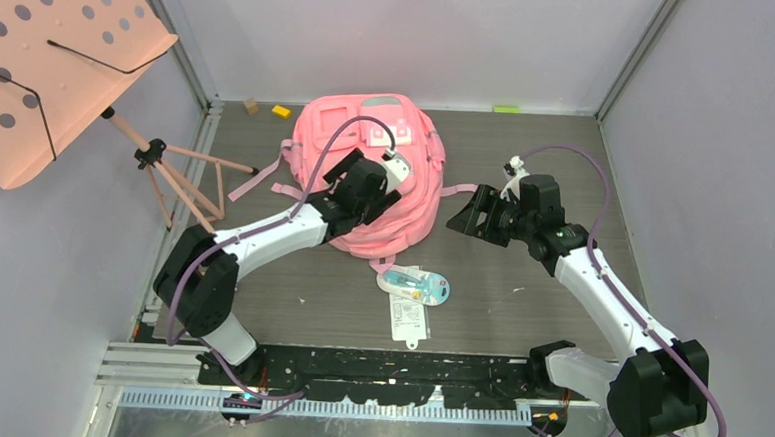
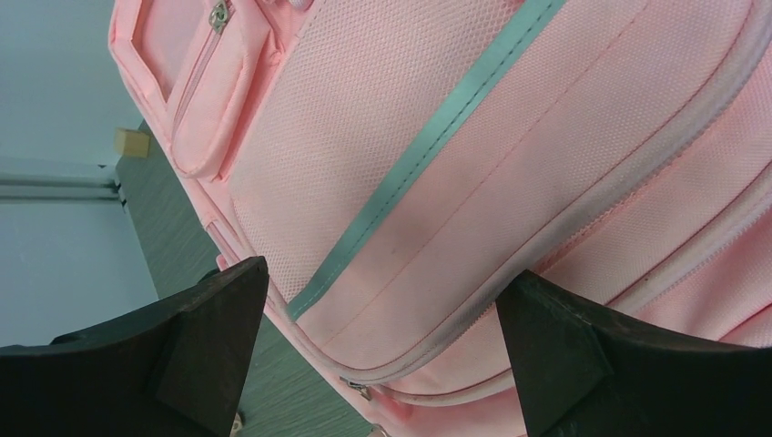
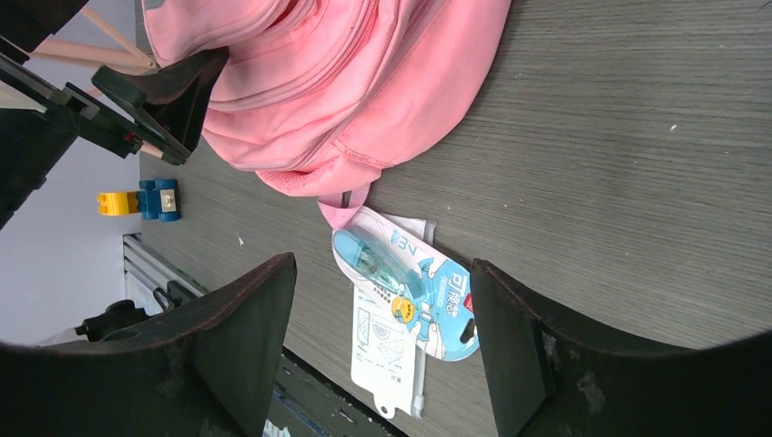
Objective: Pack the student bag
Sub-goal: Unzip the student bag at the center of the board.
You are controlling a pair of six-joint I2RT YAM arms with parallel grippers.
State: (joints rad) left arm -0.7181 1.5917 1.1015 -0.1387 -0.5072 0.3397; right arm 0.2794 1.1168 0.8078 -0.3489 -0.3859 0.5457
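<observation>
The student bag (image 1: 373, 138) is a large pink backpack lying in the middle of the table, with its straps spread to both sides. My left gripper (image 1: 375, 183) is open and hovers just over its near front. In the left wrist view the bag (image 2: 473, 155) fills the frame between the wide-apart fingers (image 2: 209, 337), with a grey strip and a zipper pull (image 2: 360, 390). My right gripper (image 1: 467, 216) is open and empty to the right of the bag. In the right wrist view a blue blister pack (image 3: 410, 282) lies on a white packaged card (image 3: 387, 350), just below the bag (image 3: 346, 82).
The blue pack (image 1: 420, 283) and white card (image 1: 410, 320) lie near the table's front. A salmon perforated music stand (image 1: 52, 51) on a tripod stands at the left. Small blocks (image 1: 281, 111) lie at the back left, and a green piece (image 1: 506, 109) lies at the back wall.
</observation>
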